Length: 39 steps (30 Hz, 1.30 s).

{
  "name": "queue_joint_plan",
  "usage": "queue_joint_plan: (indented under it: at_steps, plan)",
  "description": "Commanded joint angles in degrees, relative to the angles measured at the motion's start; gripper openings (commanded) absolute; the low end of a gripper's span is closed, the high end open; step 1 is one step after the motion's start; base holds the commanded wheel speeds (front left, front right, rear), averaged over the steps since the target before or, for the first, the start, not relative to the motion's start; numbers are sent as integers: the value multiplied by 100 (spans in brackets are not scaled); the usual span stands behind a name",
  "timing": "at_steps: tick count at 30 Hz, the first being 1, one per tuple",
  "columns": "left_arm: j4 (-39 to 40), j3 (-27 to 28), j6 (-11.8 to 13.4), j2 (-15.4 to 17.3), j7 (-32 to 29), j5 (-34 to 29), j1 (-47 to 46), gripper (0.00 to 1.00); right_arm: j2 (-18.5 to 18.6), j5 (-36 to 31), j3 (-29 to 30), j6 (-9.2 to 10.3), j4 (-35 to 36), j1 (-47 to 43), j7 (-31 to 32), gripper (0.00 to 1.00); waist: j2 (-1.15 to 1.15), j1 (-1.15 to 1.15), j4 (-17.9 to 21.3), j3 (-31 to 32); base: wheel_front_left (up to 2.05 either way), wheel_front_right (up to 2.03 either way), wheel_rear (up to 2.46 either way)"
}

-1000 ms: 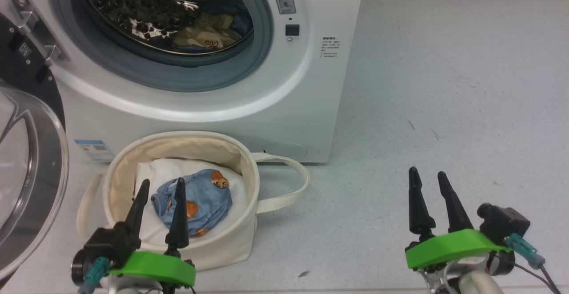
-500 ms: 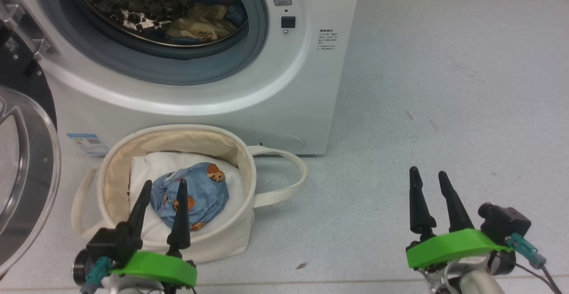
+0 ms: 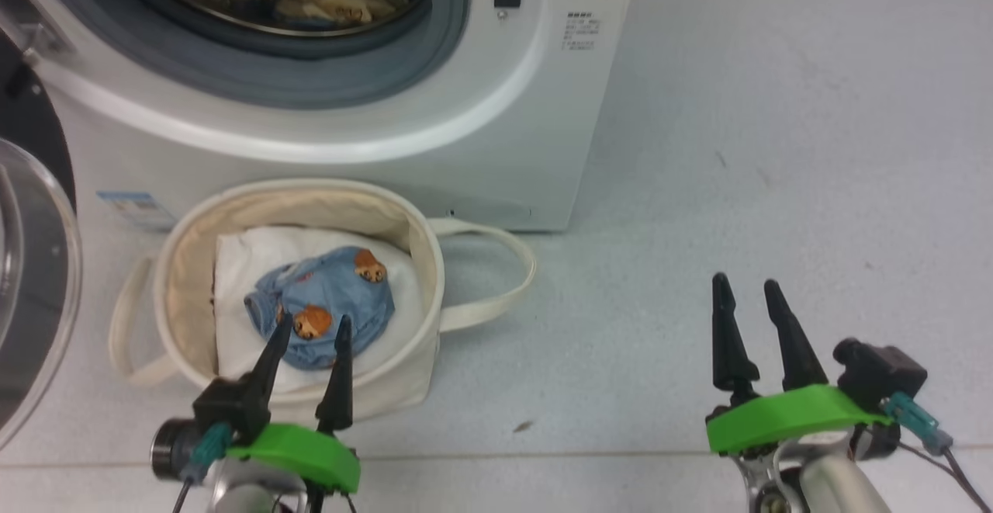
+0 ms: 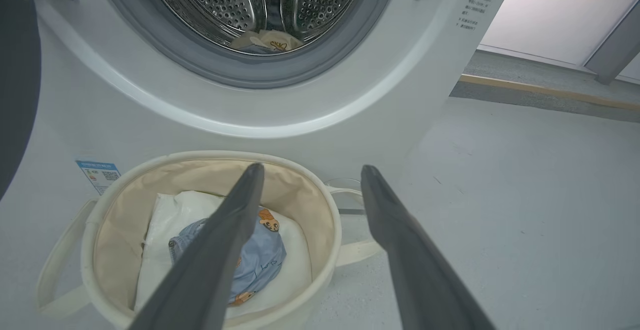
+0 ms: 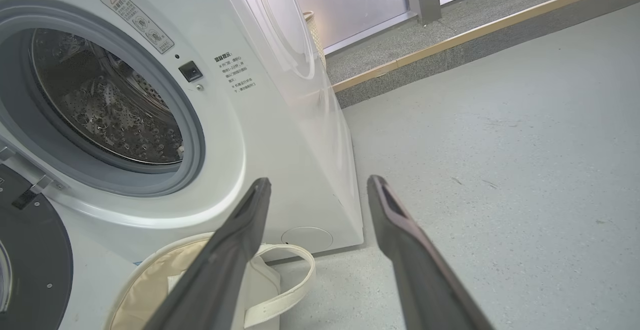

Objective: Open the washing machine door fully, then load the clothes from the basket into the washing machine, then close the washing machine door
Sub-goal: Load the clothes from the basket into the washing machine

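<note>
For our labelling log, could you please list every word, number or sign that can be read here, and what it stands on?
"温馨提示:" (as far as it can be made out): heading of the printed block on the washing machine front; the lines under it are too small to read.
warning sticker on its upper front: a triangle sign and pictograms; words too small.
blue label sticker on its lower front: blurred, unreadable.
</note>
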State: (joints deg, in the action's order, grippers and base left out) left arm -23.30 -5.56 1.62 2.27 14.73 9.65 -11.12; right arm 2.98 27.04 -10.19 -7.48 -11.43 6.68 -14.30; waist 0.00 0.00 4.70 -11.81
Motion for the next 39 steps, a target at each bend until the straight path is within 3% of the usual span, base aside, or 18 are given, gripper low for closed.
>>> queue_joint_plan:
  at_steps: [1, 5, 11, 22, 27, 39]
  plan:
    - [-6, 120, 64, 61, 27, -86, -359, 100, -11, -51, -161, -1, 250, 252, -70, 100, 0, 0, -15, -373, 0, 0, 0]
    - [-576, 27, 10, 61, 27, 68, -920, 100, -11, -85, -193, -1, 388, 465, -70, 100, 0, 0, -42, -1025, 0, 0, 0]
    - [-1854, -59, -48, 100, 27, -237, -2004, 100, -11, -227, -235, -1, 519, 906, -70, 100, 0, 0, -19, -1994, 0, 0, 0]
    - [-4196, -293, -337, 611, -3, -631, -3964, 100, -11, 5, -335, -1, 755, 1407, -70, 100, 0, 0, 249, -3210, 0, 0, 0]
    - [-4850, -343, -205, 870, -572, -691, -4846, 100, -11, 102, -376, -1, 830, 1596, -70, 100, 0, 0, 401, -3588, 0, 0, 0]
    - [-5051, -620, 374, 1109, -1986, -920, -5701, 100, -11, 248, -381, -1, 928, 1725, -70, 100, 0, 0, 701, -4063, 0, 0, 0]
